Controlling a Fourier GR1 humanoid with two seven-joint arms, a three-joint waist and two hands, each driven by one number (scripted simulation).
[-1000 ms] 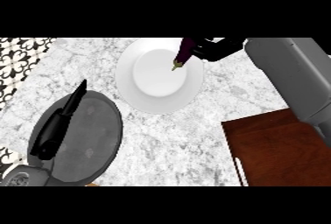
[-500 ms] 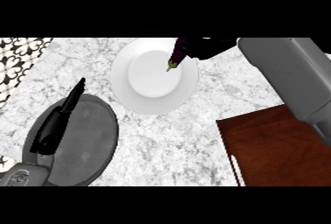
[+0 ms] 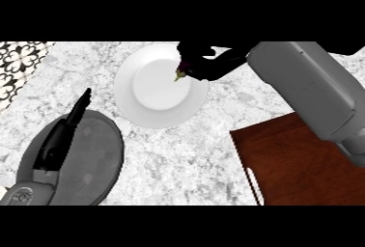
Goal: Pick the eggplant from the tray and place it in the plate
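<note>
Eggplant: held in right hand, fingers curled round it, above far right rim of plate.
Risk: released here, it may catch the rim and roll onto bench.

Dark purple eggplant, green stem end pointing down-left, mostly hidden in the curled right hand, over the plate's upper-right rim. White round plate flat on worktop. Reddish-brown tray lower right, apart from plate.

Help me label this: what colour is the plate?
Plain white. The plate shows best in the head view.
</note>
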